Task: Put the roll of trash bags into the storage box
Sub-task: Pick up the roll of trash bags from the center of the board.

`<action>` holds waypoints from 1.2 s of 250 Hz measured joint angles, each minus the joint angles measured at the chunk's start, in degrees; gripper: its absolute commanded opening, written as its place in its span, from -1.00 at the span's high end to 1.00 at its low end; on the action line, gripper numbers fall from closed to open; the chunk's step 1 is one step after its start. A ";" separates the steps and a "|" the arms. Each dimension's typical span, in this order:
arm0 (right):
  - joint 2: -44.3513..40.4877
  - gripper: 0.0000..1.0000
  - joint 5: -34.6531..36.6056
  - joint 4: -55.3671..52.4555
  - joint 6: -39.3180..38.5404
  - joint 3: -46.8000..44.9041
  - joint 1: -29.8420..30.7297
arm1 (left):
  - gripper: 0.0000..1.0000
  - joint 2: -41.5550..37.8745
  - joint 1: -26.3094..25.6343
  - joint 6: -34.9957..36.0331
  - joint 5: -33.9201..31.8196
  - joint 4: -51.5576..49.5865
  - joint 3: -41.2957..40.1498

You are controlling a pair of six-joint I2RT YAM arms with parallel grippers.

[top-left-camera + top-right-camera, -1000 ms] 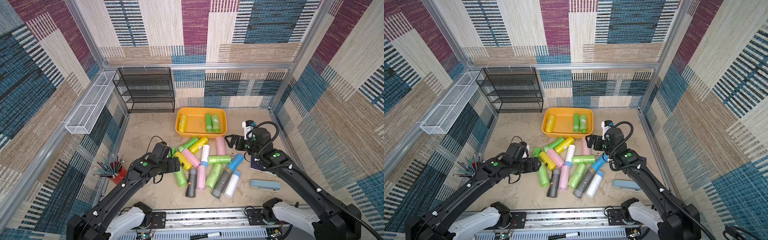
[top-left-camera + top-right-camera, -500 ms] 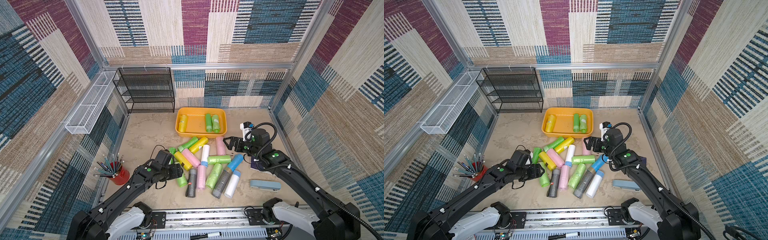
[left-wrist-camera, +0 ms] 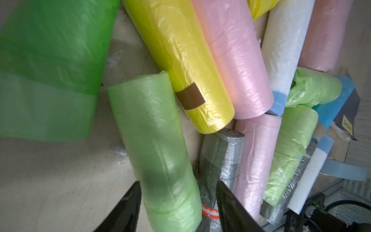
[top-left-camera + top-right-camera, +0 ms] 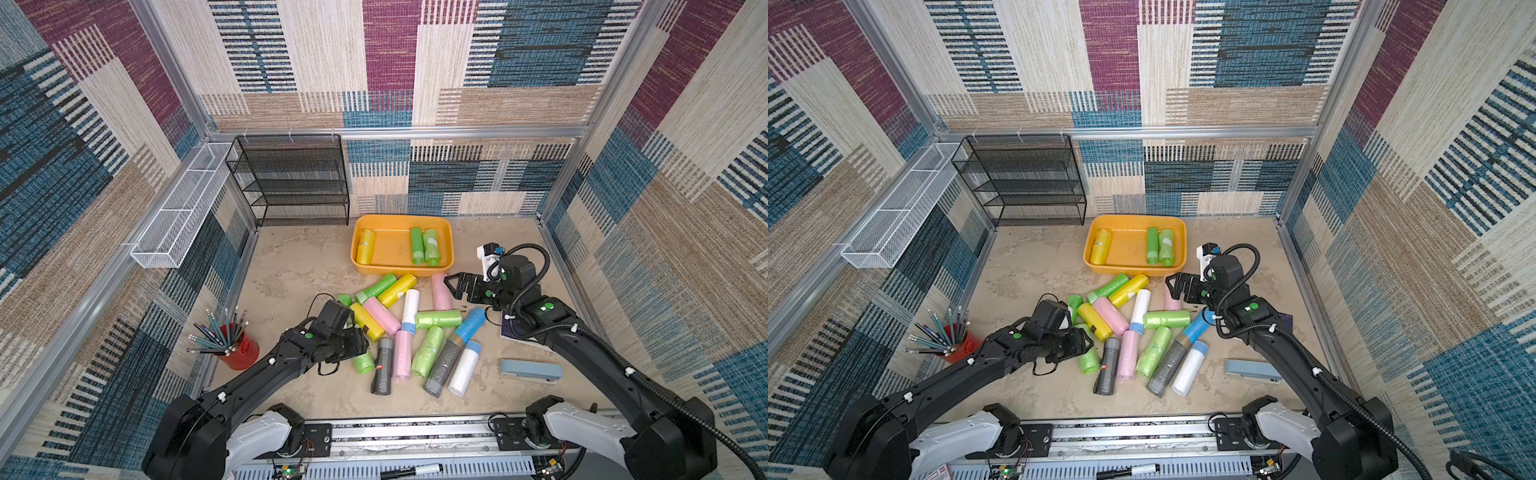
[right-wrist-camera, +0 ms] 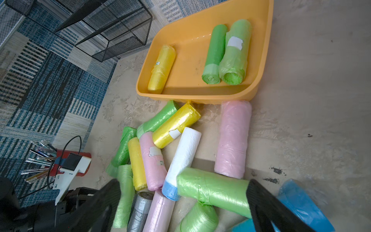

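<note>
Several trash bag rolls in green, yellow, pink, white, blue and grey lie heaped on the floor in front of the orange-yellow storage box [image 4: 400, 270] [image 4: 1133, 271] [image 5: 190, 96]. The box holds a yellow roll [image 4: 365, 247] and two green rolls [image 4: 417, 245]. My left gripper [image 4: 358, 348] [image 4: 1084, 345] [image 3: 178, 182] is low at the heap's left edge, its jaws astride a light green roll [image 3: 152, 132] [image 4: 364, 362], with a gap still at one finger [image 3: 226, 198]. My right gripper [image 4: 451, 286] [image 4: 1172, 286] [image 5: 183, 180] hangs open over the heap beside a pink roll [image 4: 439, 291].
A red cup of pencils [image 4: 240, 354] stands left of my left arm. A black mesh rack [image 4: 291, 183] and a white wire basket [image 4: 183, 208] sit at the back left. A blue-grey stapler [image 4: 530, 371] and a dark booklet [image 4: 515, 334] lie at the right.
My left gripper has dropped onto the heap's left edge and its jaws have narrowed around the light green roll. The right gripper has barely moved, still wide open.
</note>
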 measured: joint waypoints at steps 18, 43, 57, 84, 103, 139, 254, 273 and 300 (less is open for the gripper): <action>0.28 -0.99 -0.33 -0.02 0.00 0.00 0.00 | -0.23 0.85 0.00 0.00 0.02 0.07 0.00; 0.37 -0.99 -0.66 -0.24 0.00 0.17 0.00 | -0.23 1.53 0.00 0.00 -0.04 0.11 0.00; 0.37 -0.99 -0.68 -0.31 0.00 0.31 0.00 | -0.23 1.77 0.00 0.00 -0.09 0.11 -0.15; 0.50 -0.98 -0.70 -0.35 0.00 0.44 0.00 | -0.17 2.38 0.00 0.02 -0.28 0.13 -0.52; 0.59 -0.98 -0.72 -0.37 0.00 0.48 0.00 | -0.06 3.02 0.00 0.04 -0.50 0.13 -0.70; 0.61 -0.99 -0.72 -0.37 0.00 0.52 0.00 | 0.19 5.05 0.00 0.26 -0.35 1.05 -0.66; 0.63 -0.98 -0.57 -1.18 0.00 0.85 0.00 | 0.03 10.71 -0.02 0.48 1.44 4.57 0.20; 0.66 -0.99 -0.50 -1.25 0.00 0.85 0.00 | 0.01 11.02 -0.02 0.48 1.40 4.90 0.20; 0.79 -0.99 -0.48 -1.33 0.00 0.98 0.00 | -0.02 11.41 -0.07 0.48 1.40 5.55 0.11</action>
